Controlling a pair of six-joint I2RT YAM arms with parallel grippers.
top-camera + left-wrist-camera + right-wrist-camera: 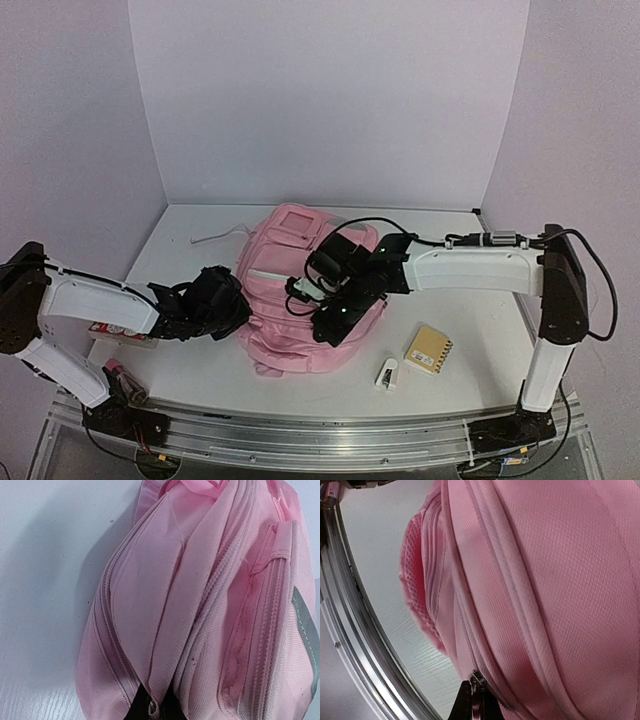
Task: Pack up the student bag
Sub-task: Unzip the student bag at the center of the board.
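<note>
The student bag (285, 270), a soft light-pink backpack, lies on the white table between my two arms. My left gripper (238, 310) is at the bag's left side. In the left wrist view it (152, 709) is shut on a fold of pink fabric beside a zip line (112, 630). My right gripper (327, 322) rests on the bag's near right part. The right wrist view shows it (479, 706) shut on a metal zip pull (478, 680) at the bag's seam.
A tan notebook (429, 349) and a small white object (388, 374) lie right of the bag. A flat red-and-white pack (120, 331) and a pink-and-dark item (122, 379) sit near the left arm. A metal rail (355, 645) runs along the near table edge.
</note>
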